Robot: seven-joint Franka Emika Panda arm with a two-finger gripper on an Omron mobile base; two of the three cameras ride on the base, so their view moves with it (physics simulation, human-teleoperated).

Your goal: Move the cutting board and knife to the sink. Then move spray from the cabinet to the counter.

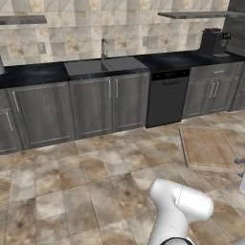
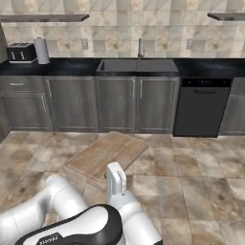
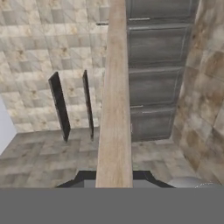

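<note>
The cutting board (image 2: 105, 155), light-brown wood, hangs flat above the tiled floor in front of the lower cabinets. It also lies at the right in the left base view, cutting board (image 1: 208, 147). My gripper (image 2: 115, 168) is shut on its near edge. In the hand view the cutting board (image 3: 114, 87) runs edge-on up the middle, clamped at my gripper (image 3: 114, 176). The sink (image 1: 91, 68) with its faucet (image 1: 104, 48) is set into the black counter (image 1: 33, 74), well ahead of the board; sink (image 2: 136, 65), counter (image 2: 62, 66). The knife and spray are out of view.
A black dishwasher (image 2: 206, 107) stands right of the sink's lower cabinets (image 2: 136, 103). A toaster (image 2: 20, 51) and paper roll (image 2: 42, 50) sit at the counter's left, a coffee machine (image 1: 214, 40) at its right. Wall shelves (image 1: 201, 14) hang above.
</note>
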